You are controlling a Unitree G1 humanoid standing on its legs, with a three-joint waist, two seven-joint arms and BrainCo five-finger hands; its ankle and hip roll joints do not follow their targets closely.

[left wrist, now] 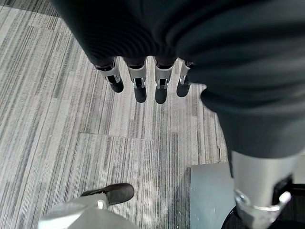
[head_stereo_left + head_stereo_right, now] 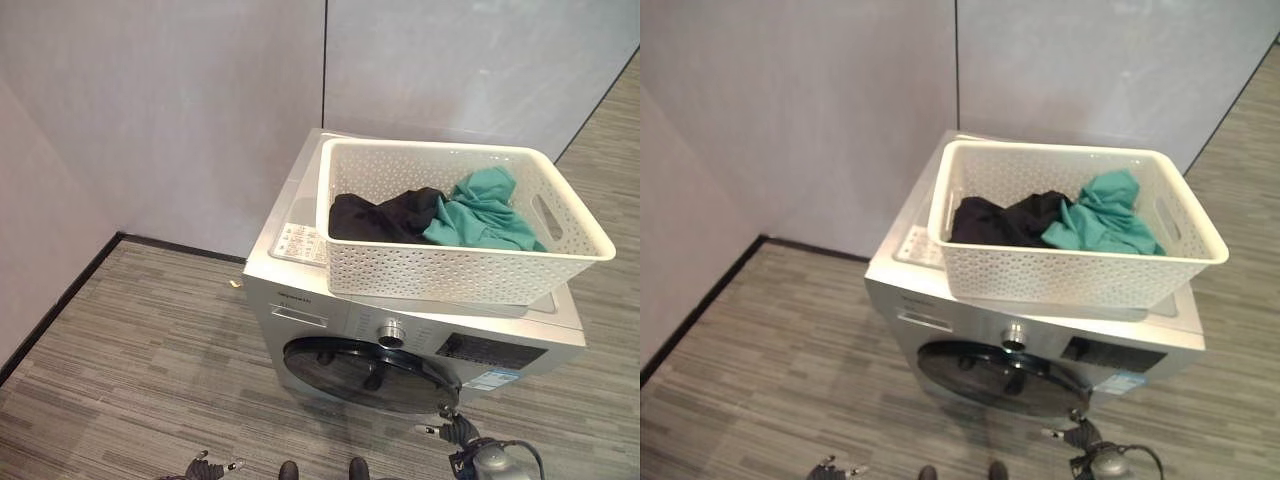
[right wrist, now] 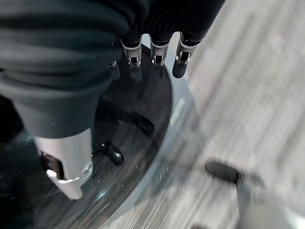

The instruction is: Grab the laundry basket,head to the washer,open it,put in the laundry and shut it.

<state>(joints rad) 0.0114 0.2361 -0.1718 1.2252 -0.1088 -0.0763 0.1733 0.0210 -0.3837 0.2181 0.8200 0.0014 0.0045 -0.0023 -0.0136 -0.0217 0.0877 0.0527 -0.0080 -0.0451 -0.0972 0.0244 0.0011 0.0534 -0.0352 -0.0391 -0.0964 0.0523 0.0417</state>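
Note:
A white perforated laundry basket (image 2: 455,268) stands on top of the silver washer (image 2: 290,300), holding black cloth (image 2: 385,215) and teal cloth (image 2: 485,215). Neither hand touches it. The washer's round dark glass door (image 2: 370,375) faces me on the front. My right hand (image 2: 448,432) hangs low by the door's right edge. In the right wrist view its fingers (image 3: 155,55) are straight over the dark glass (image 3: 138,124), holding nothing. My left hand (image 2: 207,467) hangs low at the left over the floor, its fingers (image 1: 140,83) straight and empty.
The washer stands against a pale grey wall (image 2: 200,110) in a corner, with a second wall (image 2: 30,240) and black skirting on the left. Grey striped carpet (image 2: 130,340) lies open to the left and in front of the machine.

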